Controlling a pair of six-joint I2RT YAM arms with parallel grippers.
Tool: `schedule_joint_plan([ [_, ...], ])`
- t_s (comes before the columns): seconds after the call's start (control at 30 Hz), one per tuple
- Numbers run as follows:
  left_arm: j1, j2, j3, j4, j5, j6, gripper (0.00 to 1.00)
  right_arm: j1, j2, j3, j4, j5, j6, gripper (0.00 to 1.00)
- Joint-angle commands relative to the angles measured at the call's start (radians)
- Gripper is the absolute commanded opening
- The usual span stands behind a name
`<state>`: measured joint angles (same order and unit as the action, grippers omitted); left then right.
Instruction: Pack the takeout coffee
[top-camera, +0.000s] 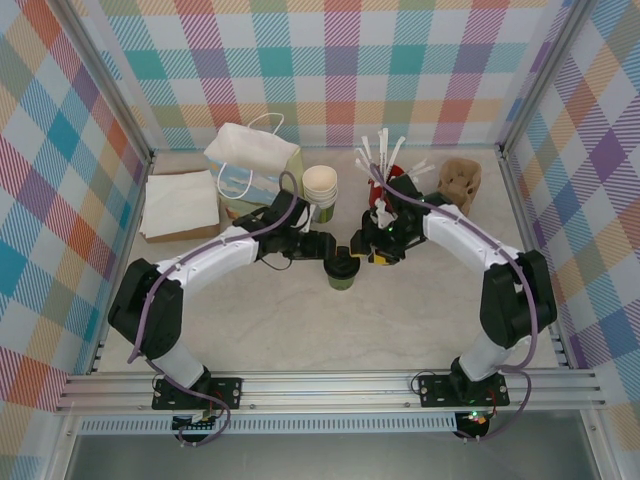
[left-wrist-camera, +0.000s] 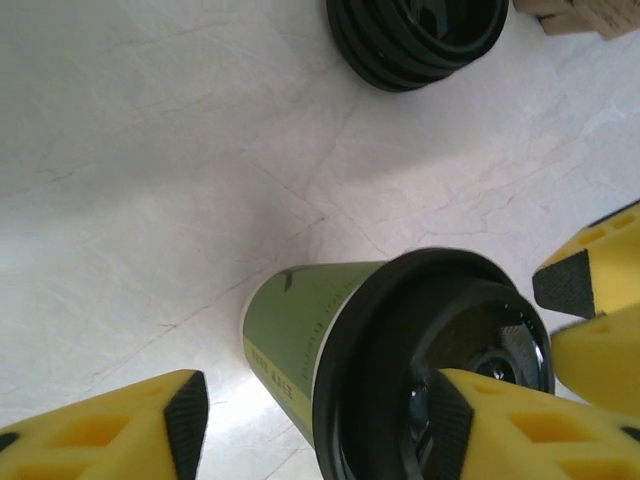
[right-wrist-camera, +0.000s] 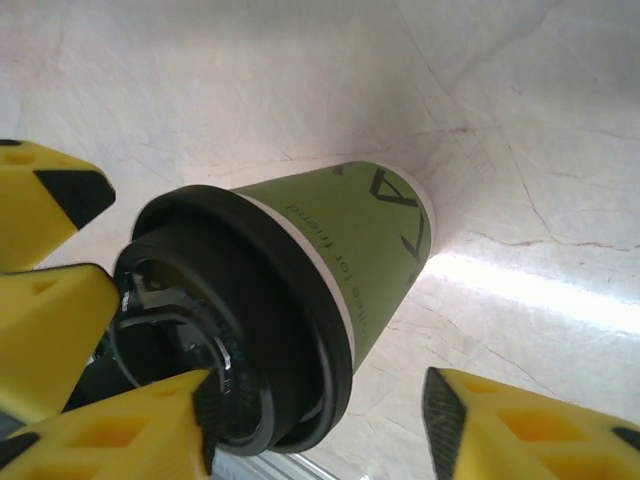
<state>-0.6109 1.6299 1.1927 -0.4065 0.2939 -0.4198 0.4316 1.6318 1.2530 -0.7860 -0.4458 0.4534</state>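
The takeout coffee (top-camera: 342, 272), a small green paper cup with a black lid, stands on the table between my two grippers. My left gripper (top-camera: 325, 247) is just left of it and my right gripper (top-camera: 372, 248) just right of it. In the left wrist view the cup (left-wrist-camera: 295, 335) sits inside my open left gripper (left-wrist-camera: 318, 415): one finger hangs over the lid (left-wrist-camera: 400, 340), the other stands well off the cup's side. In the right wrist view my right gripper (right-wrist-camera: 325, 415) is open too, one finger by the lid (right-wrist-camera: 250, 300), the other apart from the cup (right-wrist-camera: 360, 230).
A white gift bag (top-camera: 255, 160) stands at the back left, beside a stack of lidless cups (top-camera: 320, 188) and a pile of napkins (top-camera: 180, 205). A stack of black lids (left-wrist-camera: 420, 40) lies just beyond the cup. Stirrers in a red holder (top-camera: 385, 165) and a cardboard carrier (top-camera: 460, 182) stand at the back right.
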Motion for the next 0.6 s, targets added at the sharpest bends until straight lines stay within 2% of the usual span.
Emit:
schedule_joint_plan([
  [0.0, 0.028, -0.007, 0.058, -0.029, -0.013, 0.015, 0.67, -0.004, -0.076, -0.043, 0.054, -0.007, 0.030, 0.67],
  [0.13, 0.057, -0.026, 0.065, -0.016, -0.012, 0.014, 0.70, -0.004, -0.102, -0.114, 0.104, -0.084, 0.070, 0.80],
  [0.33, 0.084, -0.052, 0.063, -0.012, -0.009, 0.013, 0.70, 0.021, -0.053, -0.183, 0.207, -0.229, 0.124, 0.83],
  [0.57, 0.092, -0.076, 0.041, -0.021, -0.023, 0.011, 0.70, 0.037, 0.014, -0.158, 0.265, -0.267, 0.141, 0.84],
])
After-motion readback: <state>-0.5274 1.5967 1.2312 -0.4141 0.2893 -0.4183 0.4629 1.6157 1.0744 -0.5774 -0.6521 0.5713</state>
